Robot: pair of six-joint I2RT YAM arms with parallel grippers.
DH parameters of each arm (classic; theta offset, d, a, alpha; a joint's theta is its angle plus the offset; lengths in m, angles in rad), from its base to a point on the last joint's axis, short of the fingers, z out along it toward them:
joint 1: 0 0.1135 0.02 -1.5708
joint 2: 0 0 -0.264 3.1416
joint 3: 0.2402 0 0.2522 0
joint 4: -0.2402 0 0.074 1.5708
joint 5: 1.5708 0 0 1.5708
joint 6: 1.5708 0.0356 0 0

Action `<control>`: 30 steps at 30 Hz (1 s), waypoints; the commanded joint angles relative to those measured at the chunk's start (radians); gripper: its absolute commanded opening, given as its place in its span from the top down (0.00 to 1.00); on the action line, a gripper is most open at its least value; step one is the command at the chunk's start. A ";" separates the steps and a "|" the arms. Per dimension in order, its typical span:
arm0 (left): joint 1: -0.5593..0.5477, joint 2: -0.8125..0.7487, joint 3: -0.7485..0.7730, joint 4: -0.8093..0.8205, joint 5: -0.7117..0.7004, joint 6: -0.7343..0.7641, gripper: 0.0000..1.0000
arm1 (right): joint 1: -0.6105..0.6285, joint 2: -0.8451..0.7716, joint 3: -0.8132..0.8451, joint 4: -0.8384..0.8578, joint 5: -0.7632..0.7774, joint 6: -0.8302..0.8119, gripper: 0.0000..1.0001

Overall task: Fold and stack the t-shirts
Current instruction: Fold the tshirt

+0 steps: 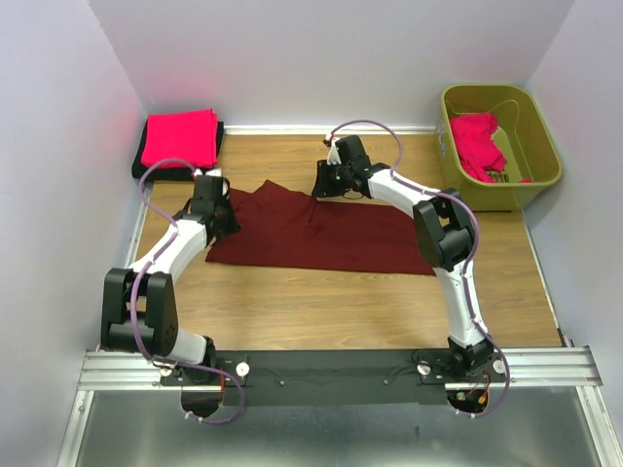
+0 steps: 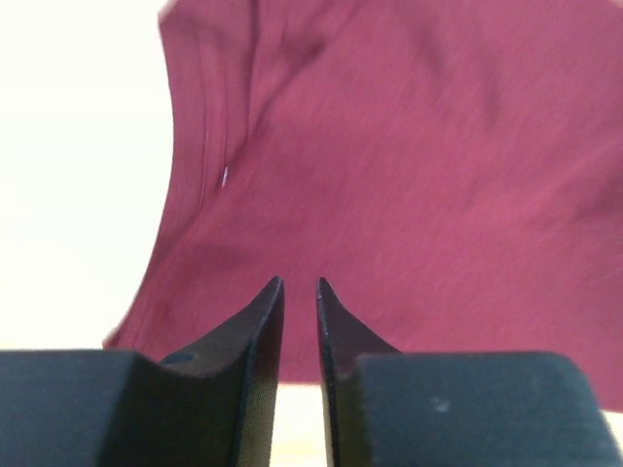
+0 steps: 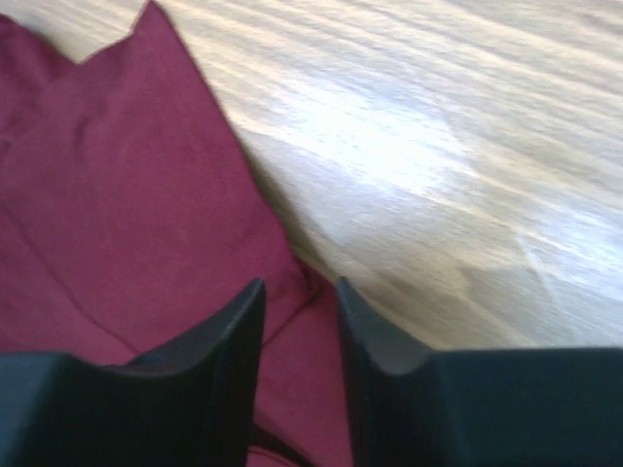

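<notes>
Top view: maroon shirt lies spread out on the worktop. My left jaws, only a thin gap apart, sit at its left edge. My right jaws are spread over its far edge.

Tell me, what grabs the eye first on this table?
A dark maroon t-shirt lies spread mid-table, the left arm at its left edge, the right arm at its far edge. Bright pinkish-red pops too: a folded shirt in the far left corner, a crumpled shirt in the olive bin far right.
</notes>
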 commanded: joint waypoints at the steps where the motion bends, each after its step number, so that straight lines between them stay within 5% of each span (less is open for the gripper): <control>1: -0.003 0.090 0.179 0.007 -0.039 0.034 0.71 | -0.009 -0.002 0.005 -0.025 0.069 -0.007 0.54; 13: -0.011 0.579 0.710 -0.078 0.048 0.112 0.68 | -0.029 0.017 0.022 -0.025 -0.003 0.019 0.53; 16: -0.026 0.644 0.786 -0.084 0.061 0.118 0.59 | -0.029 0.038 0.038 -0.025 -0.014 0.026 0.53; 30: -0.089 0.847 0.968 -0.122 0.027 0.111 0.55 | -0.027 0.101 0.090 -0.025 -0.055 0.041 0.53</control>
